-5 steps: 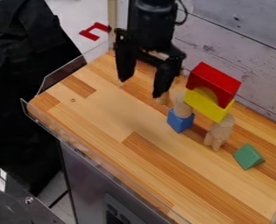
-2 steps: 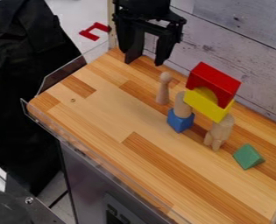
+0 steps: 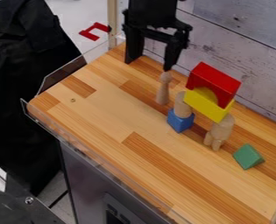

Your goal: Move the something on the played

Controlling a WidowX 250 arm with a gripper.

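Gripper (image 3: 147, 66) at top of tbl (image 3: 104, 113), fingers spread wide, one tip nr head of upright wooden peg (image 3: 163, 92). Peg's just beside wooden cyl (image 3: 182, 106) on blue block (image 3: 180, 121); yellow block (image 3: 205, 106) spans cyl & wooden support (image 3: 221, 129), red arch (image 3: 216, 78) on top. Green wedge (image 3: 247, 156) nr support

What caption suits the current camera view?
Open gripper over a wooden table, near a red arch atop a yellow block.
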